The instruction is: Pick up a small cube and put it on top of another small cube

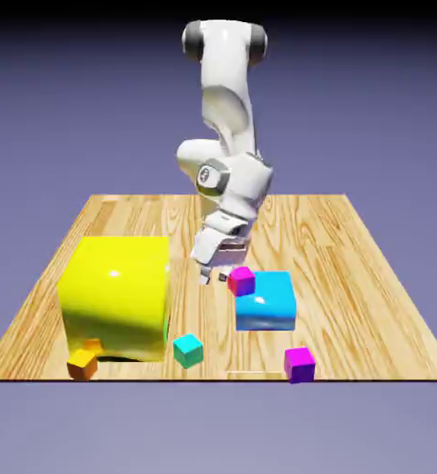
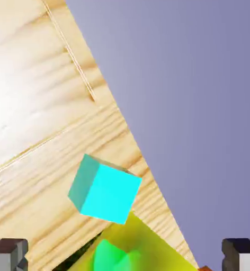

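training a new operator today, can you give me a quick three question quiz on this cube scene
1. True or false: the gripper is holding the small teal cube.
2. Which block does the teal cube sit nearest? A) the big yellow block B) the flat blue block C) the purple cube
3. Fill in: the pink cube rests at the far left corner of the flat ____ block.

Key
1. False: the fingers are apart with nothing between them, and the teal cube lies on the table.
2. A
3. blue

Big yellow block, cyan-blue block, orange cube, purple cube on wooden table.
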Motion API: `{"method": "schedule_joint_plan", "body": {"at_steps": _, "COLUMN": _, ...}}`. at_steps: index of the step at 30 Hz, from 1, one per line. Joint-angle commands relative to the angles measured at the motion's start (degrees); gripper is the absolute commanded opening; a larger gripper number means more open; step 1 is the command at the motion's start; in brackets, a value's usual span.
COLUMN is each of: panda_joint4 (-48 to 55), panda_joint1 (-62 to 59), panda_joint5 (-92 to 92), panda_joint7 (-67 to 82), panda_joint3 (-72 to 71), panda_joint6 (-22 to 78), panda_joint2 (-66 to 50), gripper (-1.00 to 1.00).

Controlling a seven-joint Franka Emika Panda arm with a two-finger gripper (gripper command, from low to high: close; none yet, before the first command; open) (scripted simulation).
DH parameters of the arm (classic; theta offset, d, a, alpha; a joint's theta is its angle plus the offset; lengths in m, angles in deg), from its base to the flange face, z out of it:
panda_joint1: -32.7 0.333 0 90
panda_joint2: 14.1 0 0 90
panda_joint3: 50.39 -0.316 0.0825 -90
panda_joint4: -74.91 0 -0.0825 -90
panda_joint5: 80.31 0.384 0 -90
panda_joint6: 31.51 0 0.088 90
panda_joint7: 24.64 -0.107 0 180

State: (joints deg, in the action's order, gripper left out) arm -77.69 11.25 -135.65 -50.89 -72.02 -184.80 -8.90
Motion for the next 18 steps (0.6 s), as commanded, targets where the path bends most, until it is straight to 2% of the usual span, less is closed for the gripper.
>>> {"method": "schedule_joint_plan", "body": {"at_steps": 1, "panda_joint4": 0.4, "panda_joint1": -1.0, "panda_joint5": -2.5, "panda_joint7": 0.7, "panda_joint3": -1.0, "panda_joint6": 0.9, "panda_joint2": -1.2, "gripper": 0.0}}
{"method": "schedule_joint_plan", "body": {"at_steps": 18, "panda_joint4": 6.8, "panda_joint1": -17.9, "panda_joint5": -44.9, "panda_joint7": 13.1, "panda_joint3": -17.5, "panda_joint6": 16.8, "panda_joint2": -22.3, "gripper": 0.0}}
